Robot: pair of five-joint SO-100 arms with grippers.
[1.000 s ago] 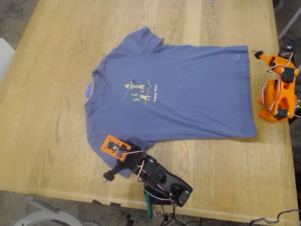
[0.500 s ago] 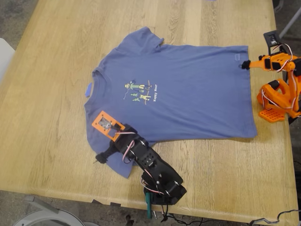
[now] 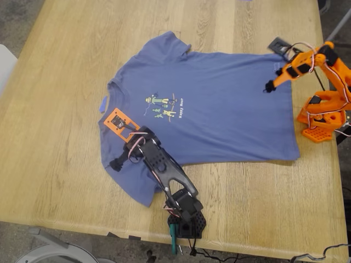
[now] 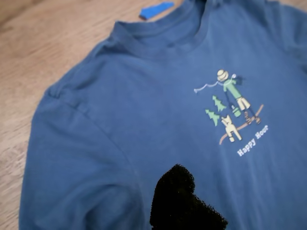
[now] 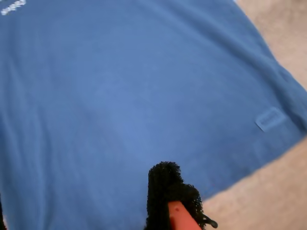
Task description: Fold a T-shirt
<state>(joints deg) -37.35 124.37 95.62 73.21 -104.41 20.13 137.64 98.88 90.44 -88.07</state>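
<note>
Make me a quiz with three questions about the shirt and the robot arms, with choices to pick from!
1. Where does the T-shirt lie?
A. spread flat on the wooden table
B. hanging off the table's edge
C. bunched in a heap

2. What colour is the arm near the shirt's bottom hem, at the exterior view's right?
A. green
B. orange
C. white

3. How far along is the folding?
A. folded in half
B. rolled up
C. not folded yet

Answers:
1. A, the shirt lies open, print up, with wood showing all round it.
2. B, that arm is orange, and its dark tip, my second gripper, is over the hem.
3. C, both sleeves and the whole body are still spread out.
</note>
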